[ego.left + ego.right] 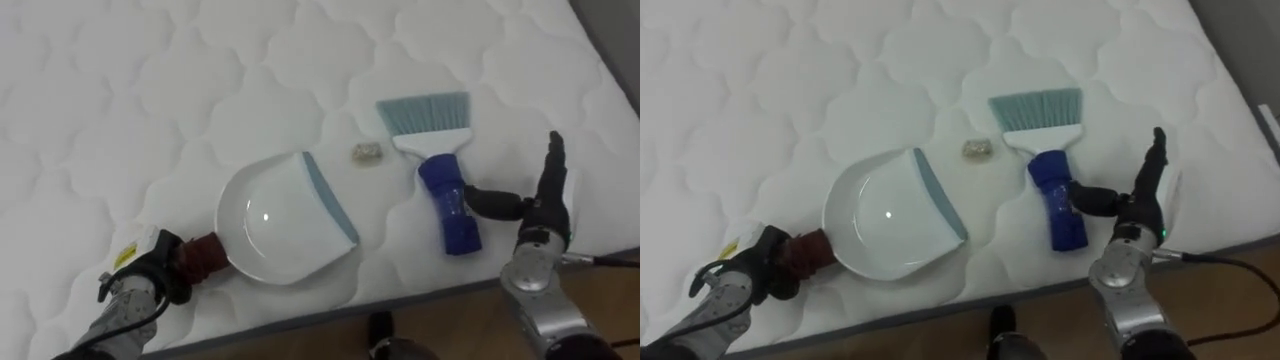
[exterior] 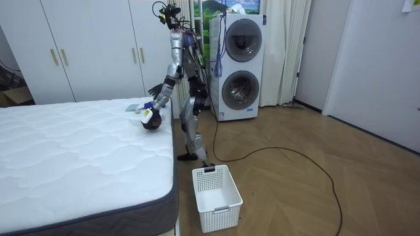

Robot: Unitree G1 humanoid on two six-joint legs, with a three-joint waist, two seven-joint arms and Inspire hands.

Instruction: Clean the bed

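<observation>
The white dustpan (image 1: 275, 220) is lying near the near edge of the mattress (image 1: 150, 90). Wide bare quilting is stretching beyond it, and wooden floor (image 1: 330, 335) is showing just below that edge. The left robot hand (image 1: 150, 275) is clenching the dustpan's dark red handle, its forearm coming in low over the edge. Just right of the dustpan's lip a small scrap of debris (image 1: 367, 151) is sitting. Farther right the blue-handled brush (image 1: 440, 160) is lying flat, bristles pointing away. The right robot hand (image 1: 545, 200) is standing released beside the brush, fingers straight up and thumb reaching to its handle. Well apart from the dustpan, a white basket (image 2: 216, 190) is standing on the floor.
</observation>
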